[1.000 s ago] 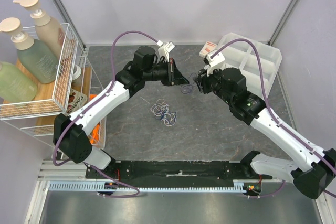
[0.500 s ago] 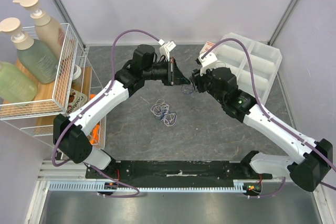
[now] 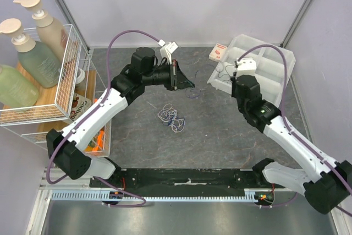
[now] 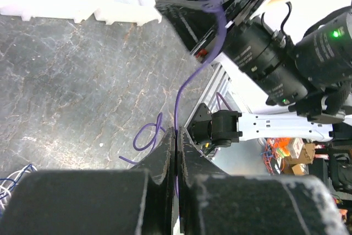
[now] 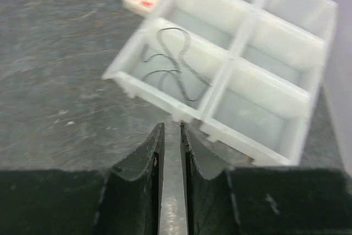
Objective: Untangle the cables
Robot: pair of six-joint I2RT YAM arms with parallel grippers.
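My left gripper [image 3: 187,82] is shut on a thin dark-blue cable [image 3: 192,92] and holds it above the table; in the left wrist view the cable [image 4: 184,89] runs up out of the closed jaws [image 4: 176,133] and curls in a loop beside them. A small pile of white and blue cables [image 3: 171,118] lies on the table below. My right gripper [image 3: 235,79] is at the near left corner of the white tray [image 3: 278,53]; its jaws [image 5: 171,127] stand a narrow gap apart with nothing between them. A black cable [image 5: 176,64] lies in a tray compartment.
A small red and white box [image 3: 218,52] lies left of the tray. A wire rack [image 3: 69,81] with pump bottles stands at the left edge. The tray [image 5: 242,26] has several compartments.
My right arm has pulled back to the right, away from the left gripper, and now faces the tray. The left gripper still holds the dark-blue cable, shifted slightly left.
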